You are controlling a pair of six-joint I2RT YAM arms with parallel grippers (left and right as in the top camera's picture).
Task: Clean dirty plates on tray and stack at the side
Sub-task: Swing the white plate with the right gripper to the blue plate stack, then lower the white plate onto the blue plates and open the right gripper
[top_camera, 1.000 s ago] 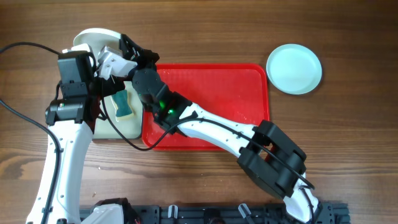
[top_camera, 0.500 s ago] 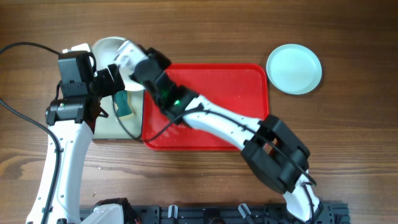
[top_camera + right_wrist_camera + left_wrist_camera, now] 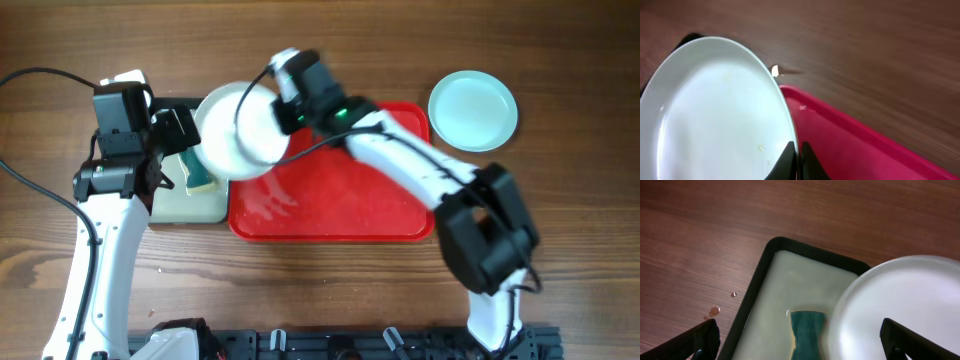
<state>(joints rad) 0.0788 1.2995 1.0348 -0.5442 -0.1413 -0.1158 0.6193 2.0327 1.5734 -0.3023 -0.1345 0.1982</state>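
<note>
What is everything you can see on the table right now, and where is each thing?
Tray: one, red, centre of the table.
White plate: one, white, held up over the tray's left end and the small tray's edge.
Turquoise plate: one in view, pale turquoise, on the table right of the tray.
Small tray: one, black rim with pale inside, left of the red tray.
Sponge: one, green, in the small tray.
Drops: a few, clear, on the wood beside the small tray.
Table: one, brown wood.
Left gripper: one, black, open above the small tray.
Right gripper: one, black, shut on the white plate's rim.
</note>
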